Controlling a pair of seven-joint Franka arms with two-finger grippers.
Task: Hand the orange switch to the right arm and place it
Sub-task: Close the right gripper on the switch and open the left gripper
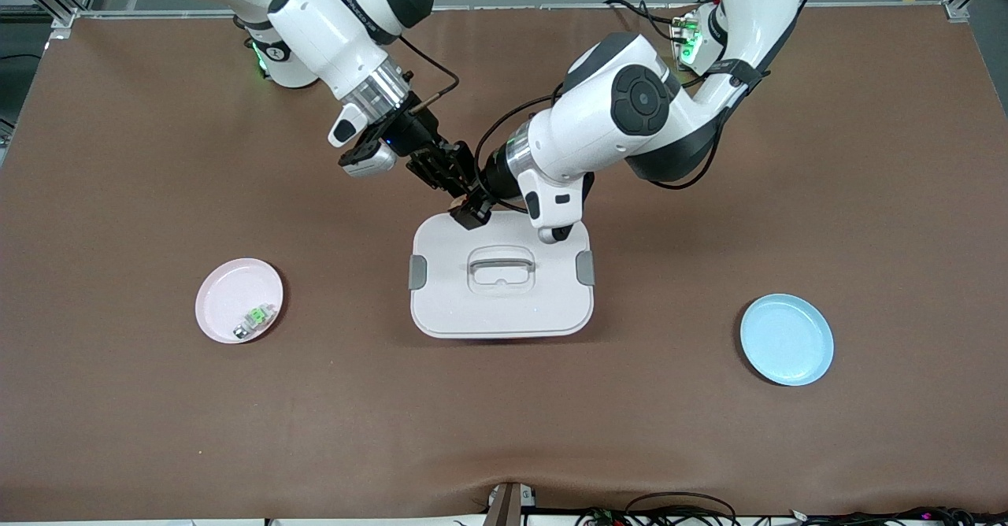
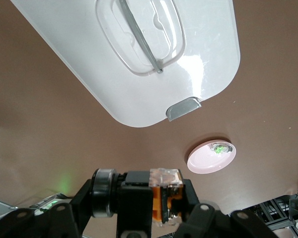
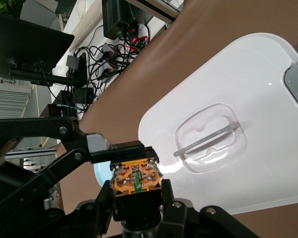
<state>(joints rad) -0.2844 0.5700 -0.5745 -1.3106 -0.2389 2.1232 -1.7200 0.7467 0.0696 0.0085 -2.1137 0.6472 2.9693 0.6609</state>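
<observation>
Your brown counter point(image 1: 118, 156) fills almost the whole front view. The next biggest thing is the white lidded box point(image 1: 502, 305) in the middle of the frame, with its handle on top. Lower right in the frame lies a blue plate point(image 1: 786, 339), and lower left lies a pink plate point(image 1: 228, 294) with a tiny green-and-white part point(image 1: 255, 319) on it. Just above the box's top edge, at the center of the frame, your two tools meet in the air. The left tool point(image 1: 471, 212) is holding the orange switch point(image 3: 137, 179). The right tool point(image 1: 454, 187) has closed on the same switch, so both tools grip it at once. In the right wrist view the switch sits low in the middle, its orange face showing between dark fingers point(image 3: 116, 152). You look to be in the middle of the handover. The next move likely calls for the left tool to let go and pull away gently, so the switch stays put in the right tool. After that, the right arm can carry it to its spot.
</observation>
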